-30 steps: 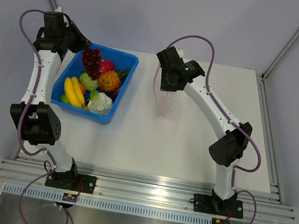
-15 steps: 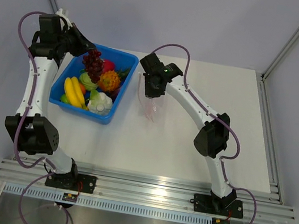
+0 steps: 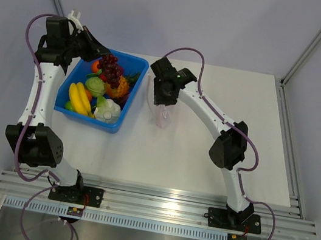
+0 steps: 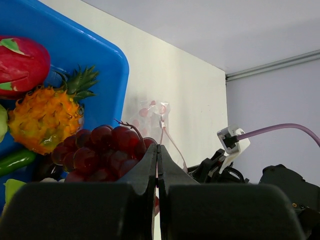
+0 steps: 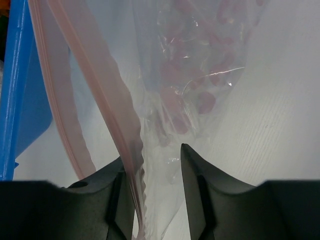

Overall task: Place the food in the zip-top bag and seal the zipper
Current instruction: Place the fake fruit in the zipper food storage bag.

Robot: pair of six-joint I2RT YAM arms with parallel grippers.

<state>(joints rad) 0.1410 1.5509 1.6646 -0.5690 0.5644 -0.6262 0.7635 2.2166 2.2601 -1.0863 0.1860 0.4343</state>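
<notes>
The bag [image 3: 163,113], probably flimsy, slippery film best taken by its stiffer zipper [image 5: 107,115], sits just beside the tray [image 3: 138,62], its edge between the right gripper's [image 5: 154,155] parted jaws, while the left gripper [image 4: 157,160] holds the light grapes [image 4: 100,150] clamped above the tray.

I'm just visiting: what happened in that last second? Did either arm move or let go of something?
The right arm carried the zip-top bag left and down, beside the blue tray, and the right pincer has opened its jaws; the bag's edge sits between them. The left pincer, shut on the purple grapes, swung them right, toward the bag. The tray and the bananas in it stayed put.
</notes>
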